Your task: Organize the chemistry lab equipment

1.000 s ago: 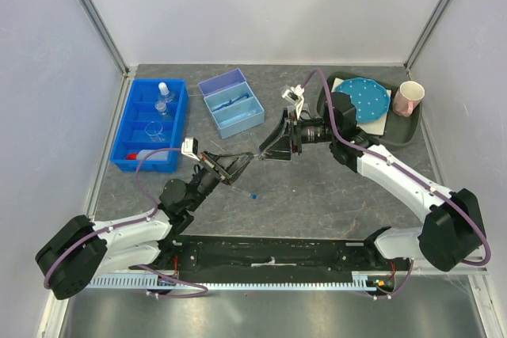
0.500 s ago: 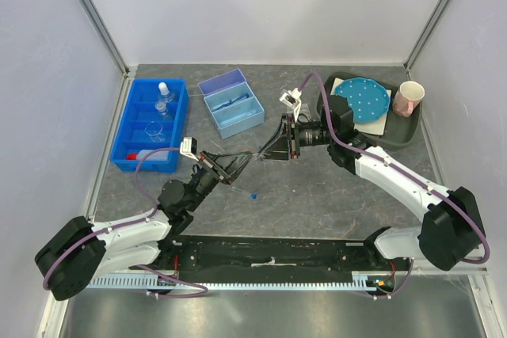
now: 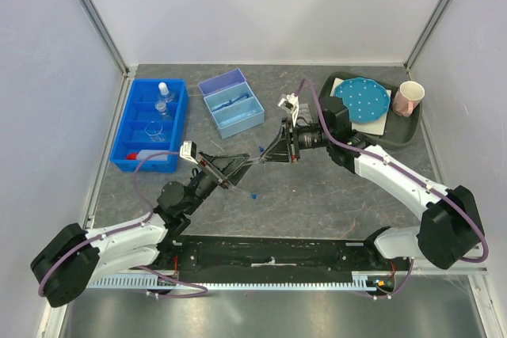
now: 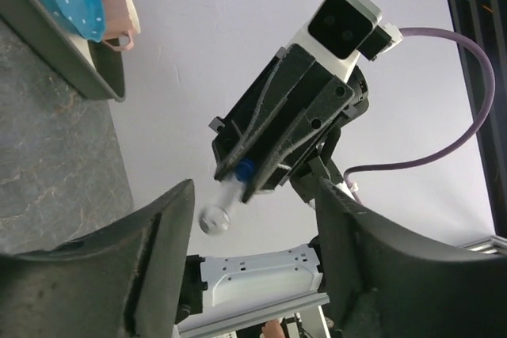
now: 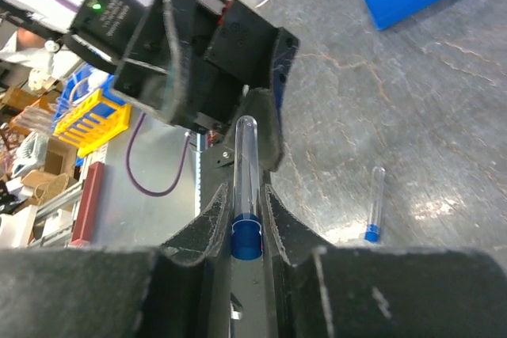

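Right gripper (image 5: 245,199) is squeezing a blue-capped clear tube (image 5: 245,164) tight between its two fingers, right by the blue cap. It is holding the tube up in the air, above the table (image 3: 317,195). The tube is hanging in front of the light blue box (image 3: 231,103), a little to its right.

Left gripper (image 4: 255,195) is standing wide open and is holding nothing. Its two fingers (image 4: 158,251) are sitting one on each side of the tube's round end. This gripper is hanging in front of the light blue box too.

Another tube with a blue cap (image 3: 252,193) is lying flat on the table. It is sitting farther in front of the light blue box than the held tube.

To the left of the light blue box, a dark blue bin (image 3: 127,128) is keeping a white squeeze bottle with red nozzle (image 3: 150,156) and clear glass flasks (image 3: 161,106) inside it.
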